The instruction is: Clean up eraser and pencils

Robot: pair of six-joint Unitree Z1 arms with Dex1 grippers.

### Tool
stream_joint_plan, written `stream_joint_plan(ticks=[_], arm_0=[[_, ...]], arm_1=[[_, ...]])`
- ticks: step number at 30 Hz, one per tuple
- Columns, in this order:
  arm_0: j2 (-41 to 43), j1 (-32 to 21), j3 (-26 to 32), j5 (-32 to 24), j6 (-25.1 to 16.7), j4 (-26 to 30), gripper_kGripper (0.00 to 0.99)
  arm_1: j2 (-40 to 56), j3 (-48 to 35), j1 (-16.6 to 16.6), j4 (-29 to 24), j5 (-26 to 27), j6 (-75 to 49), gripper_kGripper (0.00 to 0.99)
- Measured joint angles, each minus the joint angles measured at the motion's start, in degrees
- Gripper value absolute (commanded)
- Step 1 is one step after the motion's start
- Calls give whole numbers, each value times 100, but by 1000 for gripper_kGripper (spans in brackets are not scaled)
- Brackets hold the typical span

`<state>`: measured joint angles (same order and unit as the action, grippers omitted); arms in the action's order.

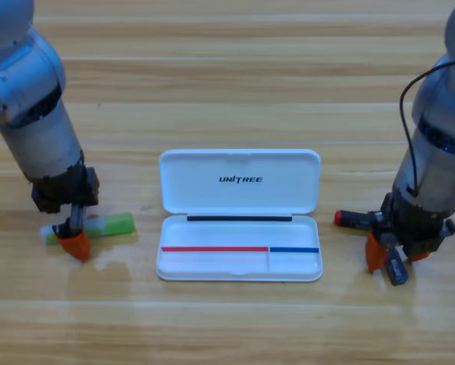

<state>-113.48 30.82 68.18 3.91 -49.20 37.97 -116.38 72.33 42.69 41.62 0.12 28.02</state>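
The pale whitish-blue and green pencil (pixel 106 226) lies flat on the table left of the white case (pixel 239 268). My left gripper (pixel 75 240) points down at its whitish left part and covers a stretch of it. The black pencil with a red end (pixel 353 219) pokes out leftward from under my right gripper (pixel 396 257). That gripper is low over the table right of the case, its orange jaws spread open. A small dark block, the eraser (pixel 396 270), shows between them, and the rest of the black pencil is hidden beneath the arm.
The white case lies open in the middle, its lid (pixel 239 181) folded back towards the far side. The two arms stand on either side of it, the grey left arm (pixel 37 129) and the grey right arm (pixel 440 167) with a black cable.
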Motion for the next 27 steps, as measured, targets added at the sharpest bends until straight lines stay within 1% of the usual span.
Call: stream_joint_plan(ticks=[1,4,7,9,10,12,13,14,15,16,17,18,20,22,27], arm_0=[[0,-13,-5,-2,-7,-14,804],[-6,-44,-21,-2,-37,-48,727],[-40,-53,-32,-2,-75,-50,721],[-76,-55,-32,-2,-129,-51,712],[-76,-55,-33,-2,-146,-51,657],[-76,-55,-33,-2,-159,-51,572],[-77,-55,-35,-6,-164,-51,518],[-80,-55,-37,-19,-181,-51,442],[-81,-55,-44,-38,-203,-51,337],[-81,-55,-51,-53,-231,-51,210],[-81,-55,-56,-63,-288,-51,69],[-81,-55,-57,-67,-362,-51,0],[-81,-55,-56,-87,-500,-51,0],[-81,-56,-56,-89,-541,-51,0],[-23,-56,-42,-89,-557,1,0]], arm_1=[[0,0,-31,0,89,0,0],[0,-8,-101,0,295,0,0],[0,-19,-138,2,349,0,0],[-7,27,-174,117,530,-29,0],[-24,87,-183,254,618,-219,0],[-54,368,-183,714,662,-1154,0],[-53,550,-183,899,658,-1800,0],[-51,774,-179,1091,575,-2809,0],[-41,938,-168,1236,481,-3745,0],[-11,1040,-163,1293,401,-4362,0],[30,1078,-147,1318,249,-4627,0],[88,1079,-126,1346,142,-4768,0],[208,1088,-90,1392,110,-5491,0],[249,1137,-18,1397,131,-6073,0],[239,1495,262,1400,263,-6638,0]])
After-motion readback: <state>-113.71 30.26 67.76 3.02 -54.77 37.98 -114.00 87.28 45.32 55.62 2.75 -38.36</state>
